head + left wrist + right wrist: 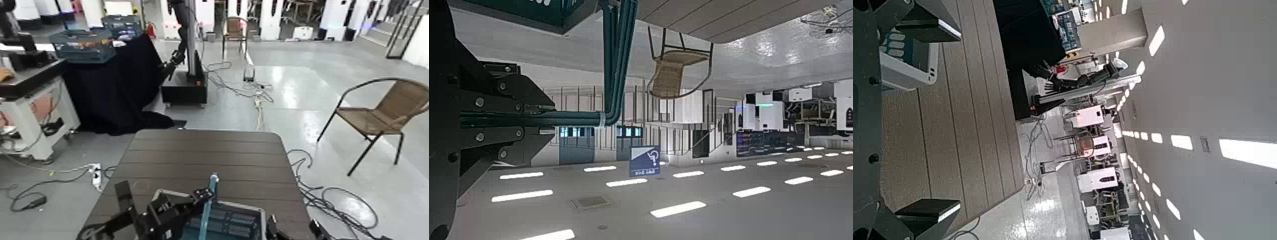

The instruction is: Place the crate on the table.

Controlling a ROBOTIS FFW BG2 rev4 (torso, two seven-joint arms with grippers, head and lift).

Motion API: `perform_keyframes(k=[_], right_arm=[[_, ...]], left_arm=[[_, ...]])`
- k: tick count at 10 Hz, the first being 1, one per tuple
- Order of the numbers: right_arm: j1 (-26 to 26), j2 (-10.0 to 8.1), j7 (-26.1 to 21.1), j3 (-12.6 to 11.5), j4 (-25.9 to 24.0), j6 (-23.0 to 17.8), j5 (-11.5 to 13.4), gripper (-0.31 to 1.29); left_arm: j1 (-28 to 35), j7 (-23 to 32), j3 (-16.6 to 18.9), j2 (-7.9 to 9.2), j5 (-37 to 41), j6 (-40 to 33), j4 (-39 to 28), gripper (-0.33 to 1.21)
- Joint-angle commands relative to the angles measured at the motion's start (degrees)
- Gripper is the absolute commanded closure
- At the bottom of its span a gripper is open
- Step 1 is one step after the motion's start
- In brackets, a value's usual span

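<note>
The blue crate [230,223] with a grey rim sits at the near end of the dark brown slatted table [204,159]; whether it rests on the top I cannot tell. Its light-blue handle [209,204] stands upright. My left gripper [195,201] reaches in from the left and is shut on the handle bar [579,118], which runs between its black fingers [489,90]. My right gripper [290,231] is beside the crate's right end, with its fingers [928,25] spread open over the planks. The crate's rim [908,65] shows next to it.
A wicker chair [383,112] stands on the floor to the right. A black-draped table [115,83] with teal crates [83,45] and another robot's base [185,86] stand beyond the table. A white workbench [32,108] is at the left. Cables [332,198] lie on the floor.
</note>
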Motion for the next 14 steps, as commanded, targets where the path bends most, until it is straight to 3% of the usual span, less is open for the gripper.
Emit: perform_keyframes(k=[1, 7, 14], right_arm=[[0.0, 0.00, 0.0, 0.0, 0.0, -0.1, 0.0, 0.13], [0.0, 0.18, 0.0, 0.0, 0.2, 0.0, -0.1, 0.13], [0.0, 0.26, 0.0, 0.1, 0.3, -0.2, -0.3, 0.13]], left_arm=[[0.0, -0.1, 0.0, -0.07, 0.0, -0.2, 0.2, 1.20], [-0.8, -0.7, -1.0, -0.24, 0.0, -1.3, 1.4, 1.20], [-11.0, -5.6, -5.3, 0.99, 0.0, -1.2, 12.2, 1.20]])
